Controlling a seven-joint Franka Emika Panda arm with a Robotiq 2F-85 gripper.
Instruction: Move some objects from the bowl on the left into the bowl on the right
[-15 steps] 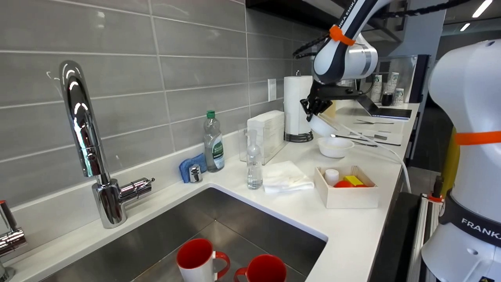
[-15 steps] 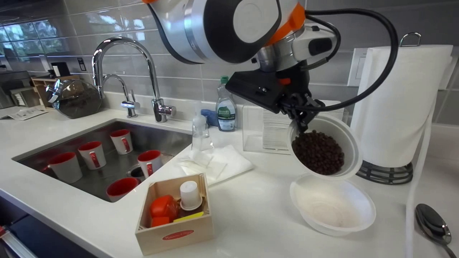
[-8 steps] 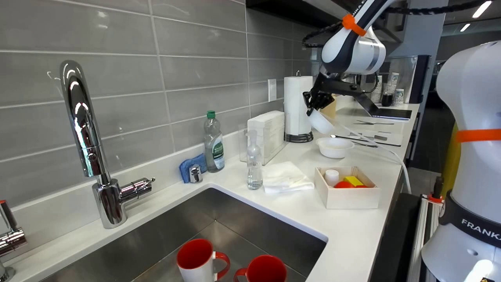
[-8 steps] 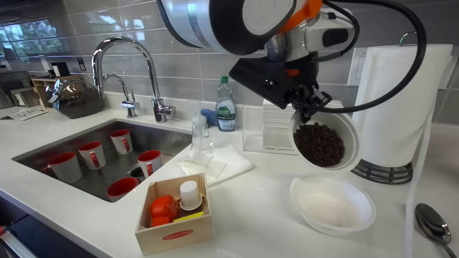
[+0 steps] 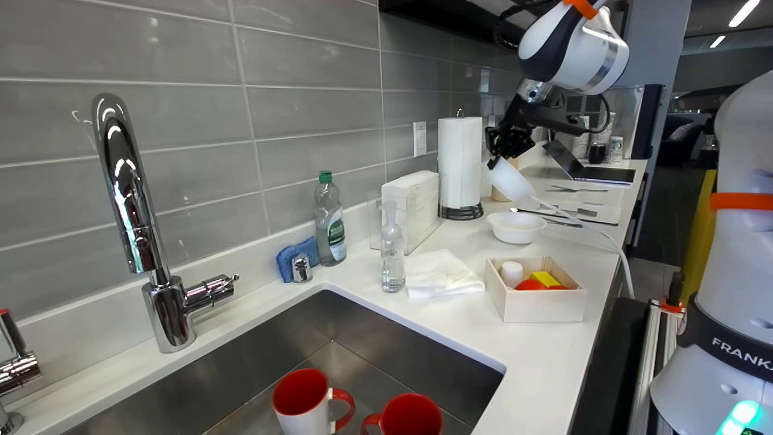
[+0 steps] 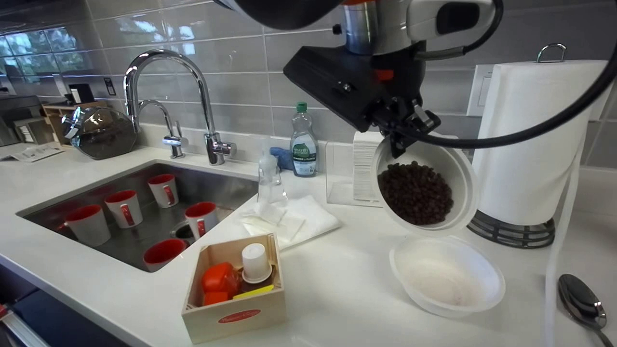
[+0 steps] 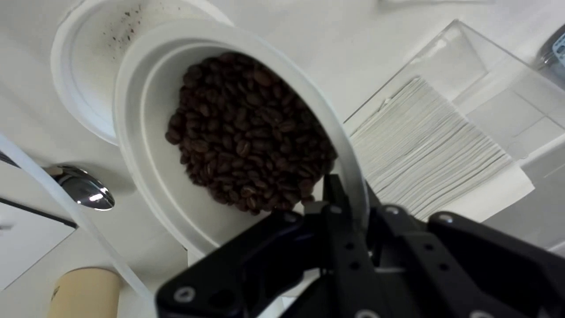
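Aloft, the gripper (image 7: 353, 210) pinches the rim of a tilted bowl (image 6: 462, 190) between its fingers (image 7: 334, 196), the beans (image 7: 251, 137) lying in it, while the lower bowl (image 6: 446, 279) sits near and beneath on the counter (image 6: 337, 289), dark specks (image 7: 126, 33) showing on its bottom. Nearby stand the towel roll (image 6: 530, 144) and the napkins (image 7: 428, 145) in their clear holder (image 6: 340, 180), with the box (image 6: 236, 323) farther off. In the wrist view a white cord (image 7: 84, 219) crosses in front of the spoon (image 7: 86, 190).

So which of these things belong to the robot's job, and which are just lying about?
Part of the job:
gripper
tilted bowl it holds
coffee beans
lower bowl

Just lying about:
red-lined mugs
soap bottle
paper towel roll
wooden box
spoon
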